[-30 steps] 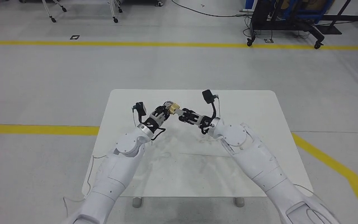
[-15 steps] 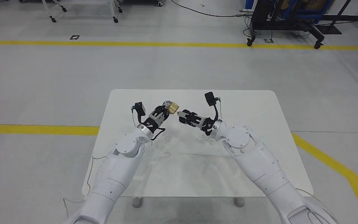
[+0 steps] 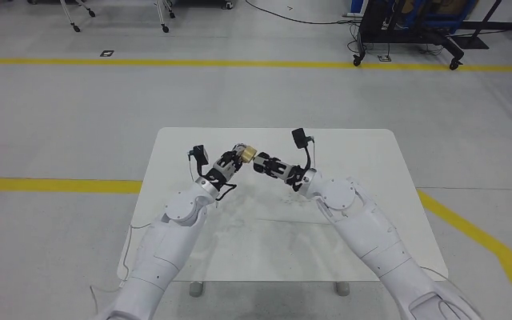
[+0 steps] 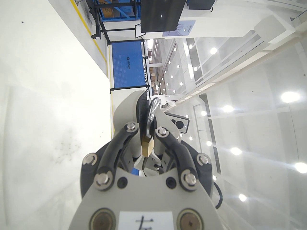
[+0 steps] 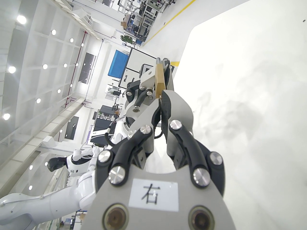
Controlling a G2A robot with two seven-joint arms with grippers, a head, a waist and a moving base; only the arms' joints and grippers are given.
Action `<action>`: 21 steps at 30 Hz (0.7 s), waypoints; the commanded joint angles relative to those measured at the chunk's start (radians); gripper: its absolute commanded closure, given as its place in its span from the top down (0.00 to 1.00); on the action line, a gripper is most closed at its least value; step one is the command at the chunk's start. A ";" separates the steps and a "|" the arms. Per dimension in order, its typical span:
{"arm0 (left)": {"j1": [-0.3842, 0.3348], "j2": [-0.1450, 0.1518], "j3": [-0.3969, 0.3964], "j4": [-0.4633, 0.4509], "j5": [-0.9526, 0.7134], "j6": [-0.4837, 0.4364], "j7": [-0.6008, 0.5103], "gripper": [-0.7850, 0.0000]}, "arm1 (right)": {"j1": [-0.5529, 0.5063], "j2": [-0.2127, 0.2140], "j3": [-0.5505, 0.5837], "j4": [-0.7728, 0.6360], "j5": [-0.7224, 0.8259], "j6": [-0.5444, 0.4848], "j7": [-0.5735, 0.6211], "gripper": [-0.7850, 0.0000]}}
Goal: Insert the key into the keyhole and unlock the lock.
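Observation:
Above the white table (image 3: 360, 232), my left gripper (image 3: 233, 162) is shut on a small brass padlock (image 3: 249, 153). In the left wrist view the lock (image 4: 146, 147) sits between my left gripper's fingers (image 4: 146, 142). The silver shackle shows edge-on, pinched in the left gripper. In the right wrist view my right gripper (image 5: 163, 98) is shut, its tips against the end of the lock (image 5: 159, 82). Here the key is hidden between the pads, and its blade does not show. The left gripper (image 5: 153, 77) holds the lock from the far side.
Faint dark smudges (image 4: 66, 148) mark the table. Both arms meet over its far middle, with bare surface all around them. A yellow floor line (image 3: 72, 185) runs past the table on both sides.
My right gripper has edged toward the lock, closing the small gap between its tips and the brass body. The left gripper has barely moved.

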 commanded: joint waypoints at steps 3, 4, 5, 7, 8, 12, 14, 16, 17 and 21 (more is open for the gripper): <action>0.006 0.003 -0.011 -0.006 0.001 -0.001 -0.005 0.00 | -0.001 0.000 0.002 0.000 0.005 -0.001 0.002 1.00; 0.008 0.003 -0.014 -0.008 0.000 -0.001 -0.008 0.00 | -0.001 0.000 0.002 0.000 0.005 -0.001 0.002 1.00; 0.010 0.004 -0.017 -0.009 -0.003 -0.002 -0.009 0.00 | -0.001 0.000 0.002 0.000 0.005 -0.001 0.002 1.00; 0.016 0.004 -0.021 -0.010 -0.016 -0.002 -0.012 0.00 | -0.001 0.000 0.002 0.000 0.005 -0.001 0.002 1.00; 0.019 0.003 -0.023 -0.012 -0.028 -0.002 -0.014 0.00 | -0.001 0.000 0.002 0.000 0.005 -0.001 0.002 1.00; 0.024 -0.001 -0.030 -0.003 -0.102 0.004 -0.044 0.00 | -0.020 -0.001 0.017 -0.014 0.057 0.001 -0.010 1.00; 0.020 -0.004 -0.031 0.008 -0.135 0.003 -0.058 0.00 | -0.046 -0.001 0.041 -0.035 0.181 0.003 0.035 1.00; 0.008 -0.008 -0.023 0.026 -0.161 -0.004 -0.076 0.00 | -0.068 0.001 0.069 -0.039 0.286 -0.003 0.084 0.70; 0.001 -0.012 -0.017 0.034 -0.183 -0.010 -0.091 0.00 | -0.076 0.001 0.079 -0.038 0.326 -0.001 0.105 0.50; -0.027 -0.027 0.010 0.078 -0.253 -0.034 -0.141 0.00 | -0.096 0.002 0.106 -0.028 0.472 0.025 0.202 0.20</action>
